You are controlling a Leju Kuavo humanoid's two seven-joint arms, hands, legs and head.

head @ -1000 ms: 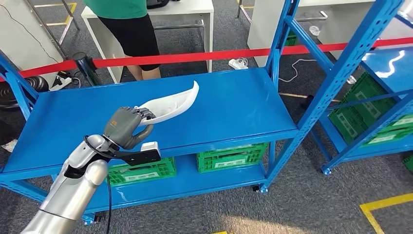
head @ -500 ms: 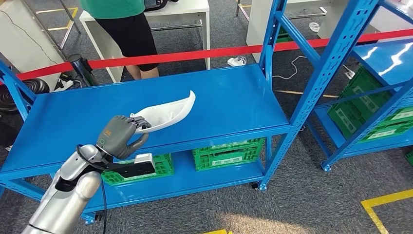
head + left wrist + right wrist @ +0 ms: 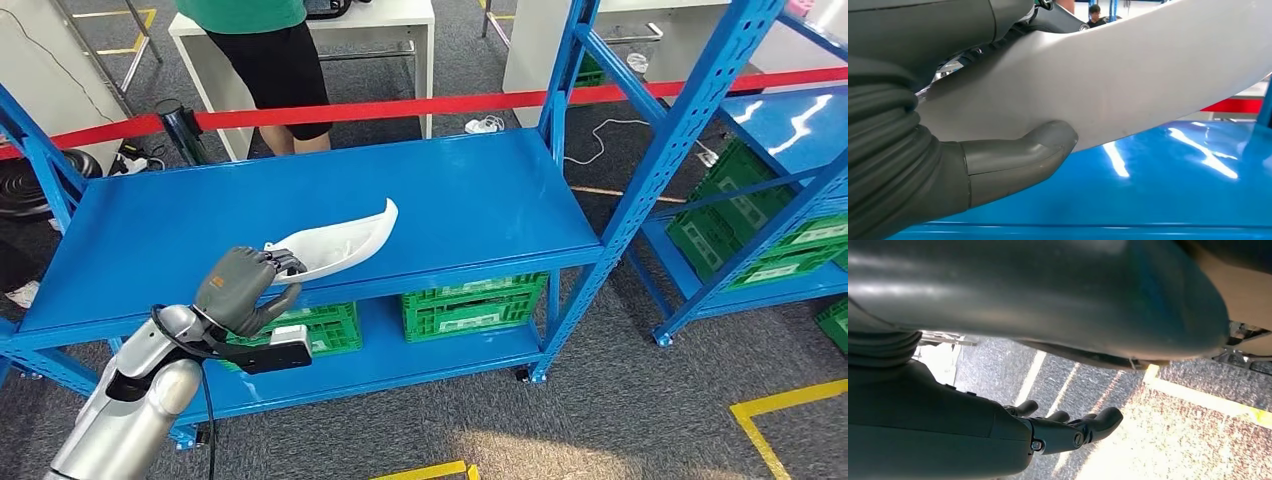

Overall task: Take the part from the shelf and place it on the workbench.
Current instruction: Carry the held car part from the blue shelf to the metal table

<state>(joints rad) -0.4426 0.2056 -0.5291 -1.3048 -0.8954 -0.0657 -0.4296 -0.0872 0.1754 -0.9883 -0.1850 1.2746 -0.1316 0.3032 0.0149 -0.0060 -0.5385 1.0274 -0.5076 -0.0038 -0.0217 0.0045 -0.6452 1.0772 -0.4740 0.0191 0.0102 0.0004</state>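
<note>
Left robot hand [image 3: 243, 290] curled closed in a grip, arm extended forward; right robot hand [image 3: 998, 440] hangs empty.

The left arm [image 3: 125, 410] is a smooth silver tube with a dark gap at the joint. A thin black cable [image 3: 208, 420] loops round the wrist just behind the left hand [image 3: 240, 290], whose back is grey and fingers darker. A black bracket under that wrist carries a small white box [image 3: 282, 341]. The right hand [image 3: 1048, 432] is dark, with 2 small screws.

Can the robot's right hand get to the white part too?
Probably not right now. The right hand hangs down by the floor, holding nothing, while the left hand holds the white part over the blue shelf.
</note>
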